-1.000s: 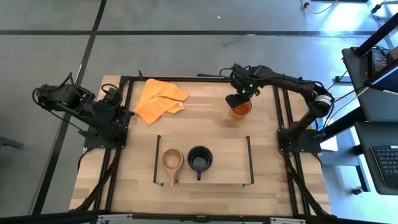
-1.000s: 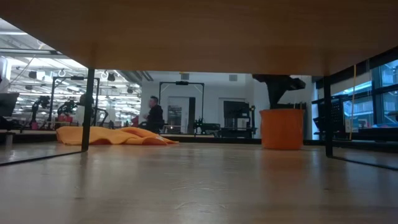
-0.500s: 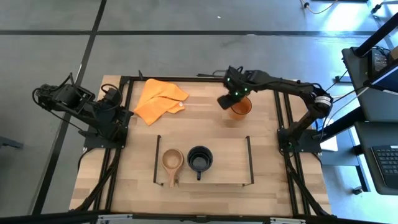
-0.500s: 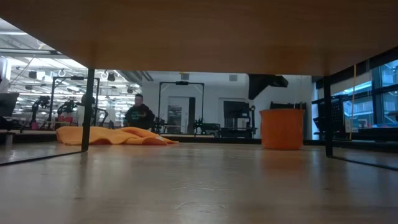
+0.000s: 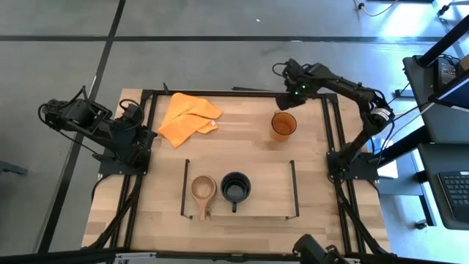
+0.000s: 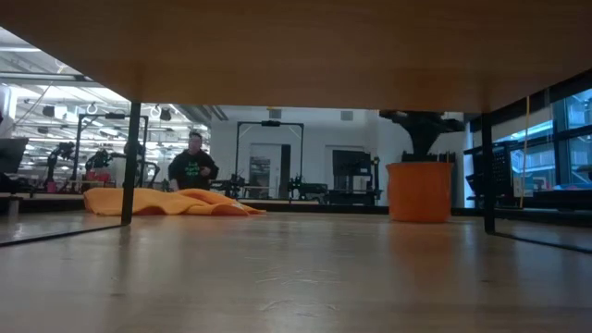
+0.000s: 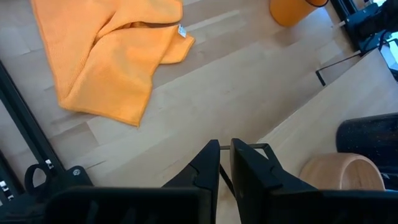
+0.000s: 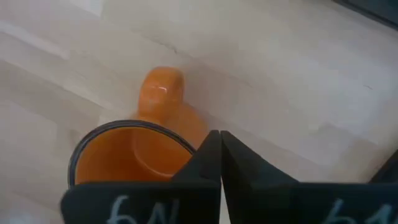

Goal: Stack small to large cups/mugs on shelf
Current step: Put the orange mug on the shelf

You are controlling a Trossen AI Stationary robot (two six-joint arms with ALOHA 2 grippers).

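Observation:
The translucent orange mug (image 5: 283, 125) stands upright on its base on the table, beyond the shelf; it also shows in the low view (image 6: 420, 191). My right gripper (image 5: 286, 103) is shut and stands just past the mug's far rim, by its handle (image 8: 163, 93). The tan wooden cup (image 5: 203, 188) and the black mug (image 5: 235, 186) stand side by side on the shelf (image 5: 293, 189), handles toward the near edge. My left gripper (image 5: 149, 136) is shut and waits at the table's left edge. My right gripper points down with shut fingers (image 8: 211, 155) at the orange mug's far rim beside the handle. I cannot tell whether the fingertips touch the mug. The mug stands upright on the table.
An orange cloth (image 5: 187, 117) lies crumpled at the far left of the table. Black frame rails (image 5: 149, 110) run along the table's left, right and far edges. A person (image 6: 190, 169) stands in the room behind the table.
My right gripper has gone from above the orange mug first toward the table's left, then back and toward the far edge, and now stands at the mug's far side. The person in the room has walked to the left.

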